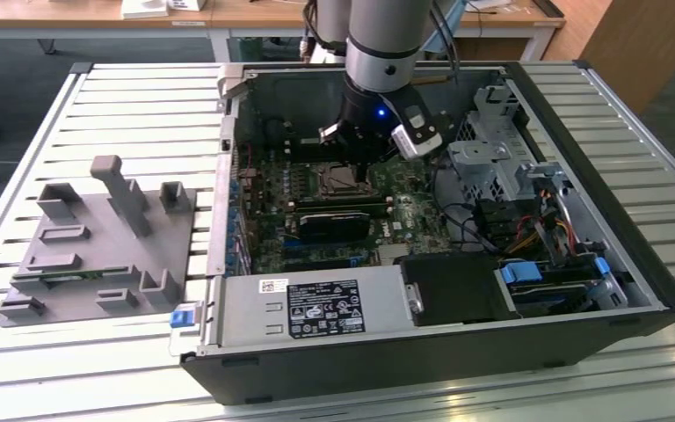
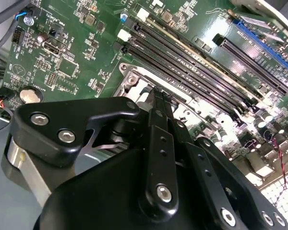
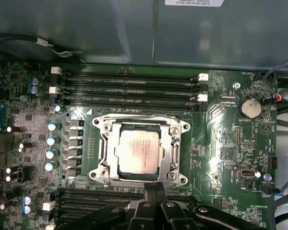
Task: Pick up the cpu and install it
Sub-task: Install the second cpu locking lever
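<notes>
Slatted counter (image 1: 103, 105) carries the opened computer case (image 1: 619, 290); the cpu (image 3: 138, 152) already sits in its socket (image 3: 139, 152), fingers (image 3: 153, 190) clenched empty beside it; securing the socket seems due.

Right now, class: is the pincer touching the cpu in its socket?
Apart. In the first wrist view the pincer ends at the socket frame's edge, and the cpu lies bare in the socket with nothing on its silver top.

gripper (image 3: 154, 188) body cut off, socket (image 2: 134, 84) partly hidden
</notes>
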`<action>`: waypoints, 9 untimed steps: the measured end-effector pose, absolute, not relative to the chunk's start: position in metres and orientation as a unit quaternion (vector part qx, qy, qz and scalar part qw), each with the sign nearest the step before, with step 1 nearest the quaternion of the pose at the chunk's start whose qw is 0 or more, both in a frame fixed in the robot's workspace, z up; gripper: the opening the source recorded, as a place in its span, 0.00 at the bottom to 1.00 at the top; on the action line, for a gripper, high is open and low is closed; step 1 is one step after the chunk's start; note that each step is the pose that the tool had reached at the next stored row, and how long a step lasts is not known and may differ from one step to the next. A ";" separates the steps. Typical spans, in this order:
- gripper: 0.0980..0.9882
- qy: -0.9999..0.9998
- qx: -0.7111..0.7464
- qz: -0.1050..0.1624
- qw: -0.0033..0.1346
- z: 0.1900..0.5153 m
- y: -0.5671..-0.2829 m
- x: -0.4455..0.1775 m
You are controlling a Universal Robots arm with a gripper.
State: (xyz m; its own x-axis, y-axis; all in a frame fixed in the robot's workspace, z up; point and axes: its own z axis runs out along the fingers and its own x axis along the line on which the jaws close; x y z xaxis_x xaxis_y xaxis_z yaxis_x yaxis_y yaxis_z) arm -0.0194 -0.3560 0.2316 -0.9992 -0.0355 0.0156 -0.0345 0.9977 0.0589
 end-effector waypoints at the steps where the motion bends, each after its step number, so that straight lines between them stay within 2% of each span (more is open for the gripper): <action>1: 0.01 -0.999 0.018 -0.029 0.008 0.232 -0.356 -0.019; 9: 0.01 -0.999 0.016 -0.029 0.014 0.231 -0.362 -0.028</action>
